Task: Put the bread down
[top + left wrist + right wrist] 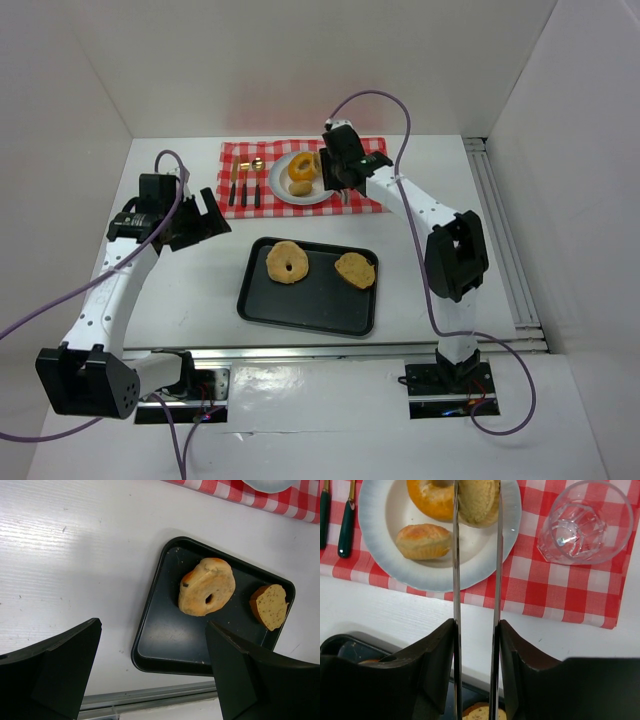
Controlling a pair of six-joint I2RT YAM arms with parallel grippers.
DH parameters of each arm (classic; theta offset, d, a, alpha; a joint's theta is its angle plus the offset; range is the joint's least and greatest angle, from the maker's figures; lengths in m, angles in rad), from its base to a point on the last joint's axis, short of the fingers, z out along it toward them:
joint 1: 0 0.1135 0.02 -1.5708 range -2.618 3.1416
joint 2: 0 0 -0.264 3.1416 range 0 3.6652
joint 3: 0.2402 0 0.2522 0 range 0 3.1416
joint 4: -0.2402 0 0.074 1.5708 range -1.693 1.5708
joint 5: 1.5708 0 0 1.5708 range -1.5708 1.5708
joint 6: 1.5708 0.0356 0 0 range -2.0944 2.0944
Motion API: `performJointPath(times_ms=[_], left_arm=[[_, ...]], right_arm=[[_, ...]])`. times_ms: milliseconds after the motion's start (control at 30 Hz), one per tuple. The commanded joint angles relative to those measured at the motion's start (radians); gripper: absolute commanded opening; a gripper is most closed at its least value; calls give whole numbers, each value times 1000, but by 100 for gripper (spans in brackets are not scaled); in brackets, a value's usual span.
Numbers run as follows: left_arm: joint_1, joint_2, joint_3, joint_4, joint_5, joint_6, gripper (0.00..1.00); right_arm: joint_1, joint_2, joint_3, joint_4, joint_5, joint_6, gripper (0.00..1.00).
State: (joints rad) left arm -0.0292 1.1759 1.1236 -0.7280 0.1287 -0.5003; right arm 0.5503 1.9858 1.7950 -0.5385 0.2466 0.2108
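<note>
**A:** Where's the bread being kept at this point?

**B:** One round bun (479, 507) is being pinched at the tips of the right gripper (476, 487). Its jaws are being held partly open, with a thin finger pressed on each side. The bun is being rested on the plate (485, 555), touching the orange doughnut (432, 497), with a second bun (422, 541) close by. The pale ring (206, 586) and the oval roll (270, 605) are being carried by the black tray (165, 645), on the arms' side of the plate.

**A:** And the left side?

**B:** The left gripper (152, 626) is being held over the tabletop (75, 555) beside the tray, jaws spread wide, nothing being gripped. Since the bun is being held dead between the right jaws, probably only a letting-go and a straight lift are being called for. For the ring, the left arm is being judged slightly nearer.
</note>
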Motion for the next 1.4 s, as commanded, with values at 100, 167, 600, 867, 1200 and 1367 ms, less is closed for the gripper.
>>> performJointPath(times_ms=[100, 167, 600, 867, 1200, 1367], left_arm=[[5, 7, 8, 35, 12, 2, 99], [5, 7, 8, 35, 12, 2, 99], [5, -12, 8, 35, 12, 11, 99], [5, -12, 8, 35, 22, 11, 99], [5, 7, 27, 35, 31, 11, 99], [5, 7, 36, 35, 31, 2, 99]], right_arm=[[14, -13, 44, 31, -29, -24, 50], [14, -13, 44, 31, -20, -24, 56], [42, -168, 35, 12, 75, -15, 60], [-99, -448, -296, 57, 232, 53, 60], [-291, -602, -769, 490, 264, 119, 61], [-361, -387, -758, 664, 264, 110, 61]])
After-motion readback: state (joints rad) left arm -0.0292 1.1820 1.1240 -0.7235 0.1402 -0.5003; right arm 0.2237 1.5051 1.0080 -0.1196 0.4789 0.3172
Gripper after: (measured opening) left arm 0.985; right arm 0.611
